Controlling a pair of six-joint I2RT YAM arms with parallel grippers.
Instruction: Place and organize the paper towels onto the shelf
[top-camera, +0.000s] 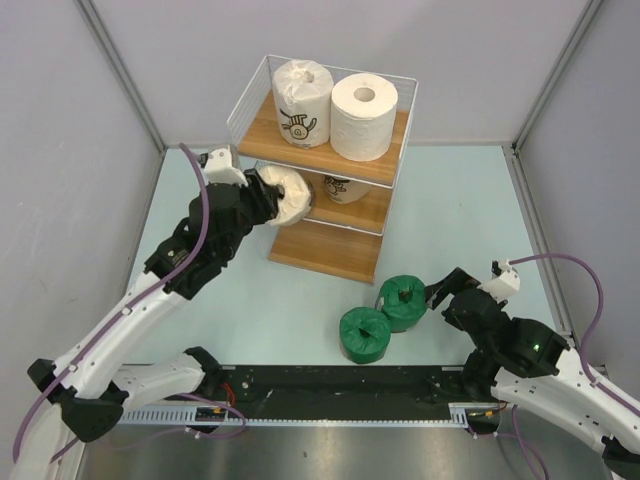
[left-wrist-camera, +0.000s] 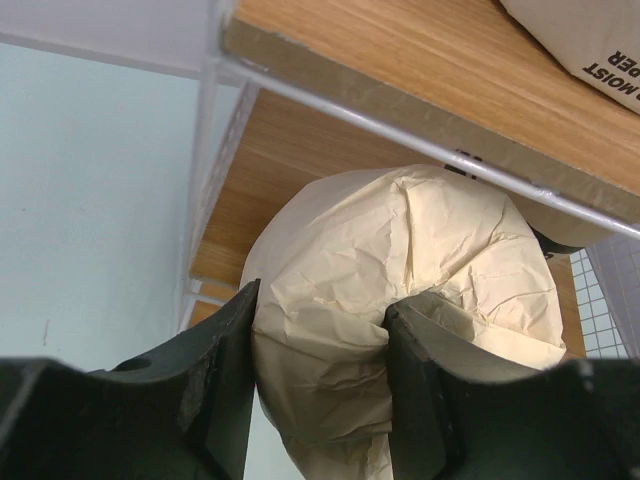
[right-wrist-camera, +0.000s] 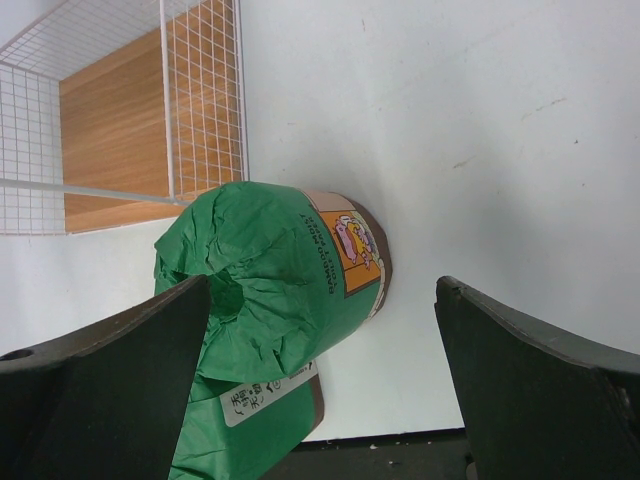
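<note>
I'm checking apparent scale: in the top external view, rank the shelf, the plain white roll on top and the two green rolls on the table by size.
1. shelf, clearly largest.
2. plain white roll, though it sits nearer the camera.
3. near green roll and far green roll: alike, unranked.

Top rolls (top-camera: 303, 103) side by side on shelf (top-camera: 325, 258) upper board; table rolls (top-camera: 365, 333) adjacent on table (top-camera: 460, 210), front-right of shelf.

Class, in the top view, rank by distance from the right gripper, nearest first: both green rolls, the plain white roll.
1. Right green roll, beside the right gripper.
2. Left green roll, farther left on the table.
3. Plain white roll, top board of the shelf.
</note>
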